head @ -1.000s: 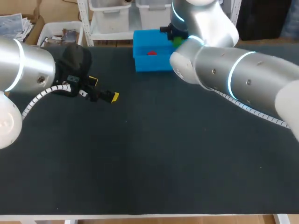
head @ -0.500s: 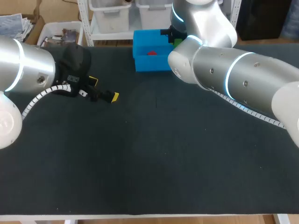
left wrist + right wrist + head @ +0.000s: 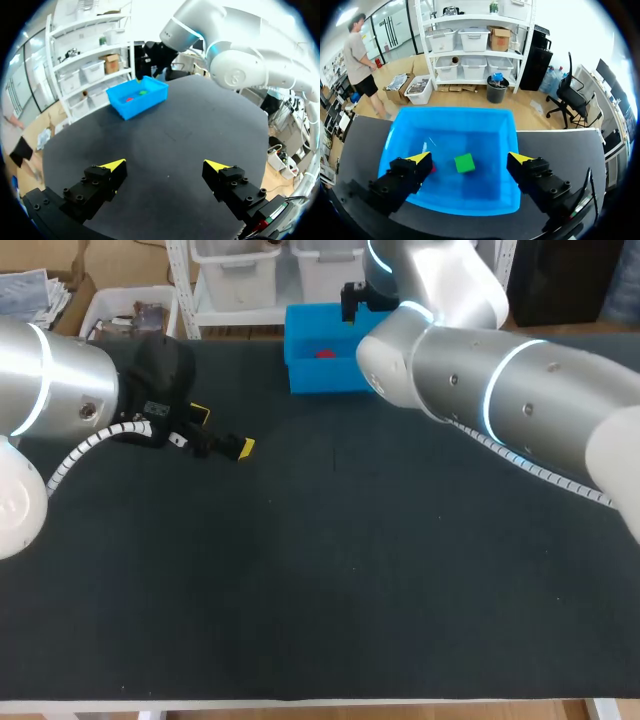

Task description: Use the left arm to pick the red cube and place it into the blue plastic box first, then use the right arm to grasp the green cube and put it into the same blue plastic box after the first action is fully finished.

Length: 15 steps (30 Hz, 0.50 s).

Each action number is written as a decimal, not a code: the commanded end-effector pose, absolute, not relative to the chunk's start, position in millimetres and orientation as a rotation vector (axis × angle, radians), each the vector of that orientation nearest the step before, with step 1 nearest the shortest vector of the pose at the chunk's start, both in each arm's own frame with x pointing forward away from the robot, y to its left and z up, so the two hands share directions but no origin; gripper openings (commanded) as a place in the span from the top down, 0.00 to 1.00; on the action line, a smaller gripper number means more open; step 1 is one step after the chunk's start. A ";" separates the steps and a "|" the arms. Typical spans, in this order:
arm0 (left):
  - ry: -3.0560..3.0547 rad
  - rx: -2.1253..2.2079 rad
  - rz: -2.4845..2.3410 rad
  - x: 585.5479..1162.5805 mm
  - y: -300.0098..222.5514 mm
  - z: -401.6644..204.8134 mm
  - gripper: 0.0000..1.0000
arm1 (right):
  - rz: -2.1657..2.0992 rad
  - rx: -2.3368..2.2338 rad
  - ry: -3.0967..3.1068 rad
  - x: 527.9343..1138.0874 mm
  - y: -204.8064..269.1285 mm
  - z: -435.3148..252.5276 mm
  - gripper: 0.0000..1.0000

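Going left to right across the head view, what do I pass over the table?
Left end effector, open → blue plastic box, with the red cube inside it → right arm, reaching over the box's right side.

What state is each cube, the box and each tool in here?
box: upright on the table, open-topped.
left tool: open, empty, over the table.
right tool: open, empty, above the box.
red cube: lying in the box, ungripped.
green cube: lying in the box under the right tool, ungripped.
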<state>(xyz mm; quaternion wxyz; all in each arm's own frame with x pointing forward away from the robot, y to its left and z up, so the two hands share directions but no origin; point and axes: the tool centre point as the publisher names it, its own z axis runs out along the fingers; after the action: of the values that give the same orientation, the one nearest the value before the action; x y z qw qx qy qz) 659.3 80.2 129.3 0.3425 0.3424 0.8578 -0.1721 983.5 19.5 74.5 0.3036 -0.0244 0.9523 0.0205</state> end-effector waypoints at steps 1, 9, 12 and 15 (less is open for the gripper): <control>2.224 0.894 -0.457 659.7 82.3 128.6 0.00 | 0.048 -0.061 2.524 968.9 16.9 93.6 0.00; 2.224 0.894 -0.457 659.7 82.3 128.6 0.00 | 0.041 -0.074 2.510 932.7 9.2 122.2 0.00; 2.224 0.894 -0.457 659.7 82.3 128.6 0.00 | 0.043 -0.086 2.501 917.4 6.4 129.0 0.00; 2.224 0.894 -0.457 659.7 82.3 128.6 0.00 | 0.046 -0.089 2.494 903.4 1.6 132.7 0.00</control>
<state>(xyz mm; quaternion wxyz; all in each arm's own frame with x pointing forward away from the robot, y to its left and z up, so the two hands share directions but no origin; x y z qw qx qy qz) 659.3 80.3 129.3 0.3425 0.3424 0.8578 -0.1721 961.5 16.3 114.9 0.2862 -0.0338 0.9575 0.0112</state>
